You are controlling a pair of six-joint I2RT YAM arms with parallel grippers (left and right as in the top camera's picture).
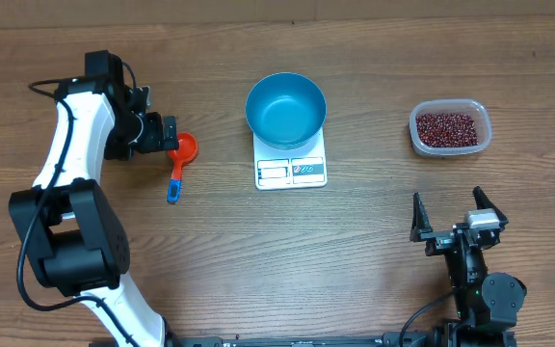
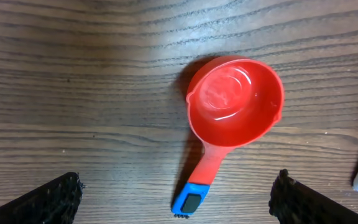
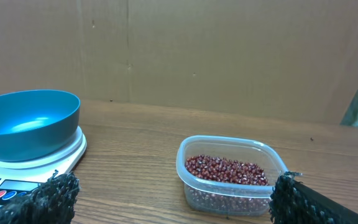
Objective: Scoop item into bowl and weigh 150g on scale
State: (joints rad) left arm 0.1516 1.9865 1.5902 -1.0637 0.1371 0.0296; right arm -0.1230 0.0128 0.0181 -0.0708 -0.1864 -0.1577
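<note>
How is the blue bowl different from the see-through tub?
The blue bowl is round; the clear tub is a rounded rectangle. The bowl is empty; the tub holds red-brown beans. The bowl sits on the white scale; the tub sits on the table. Both are open-topped.

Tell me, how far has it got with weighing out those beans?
Barely begun. Done: the empty blue bowl sits on the scale. In hand: the left gripper hangs open over the red scoop, not gripping it. To do: all scooping and weighing; the beans lie in the clear tub, and the right gripper is open, away from them.
</note>
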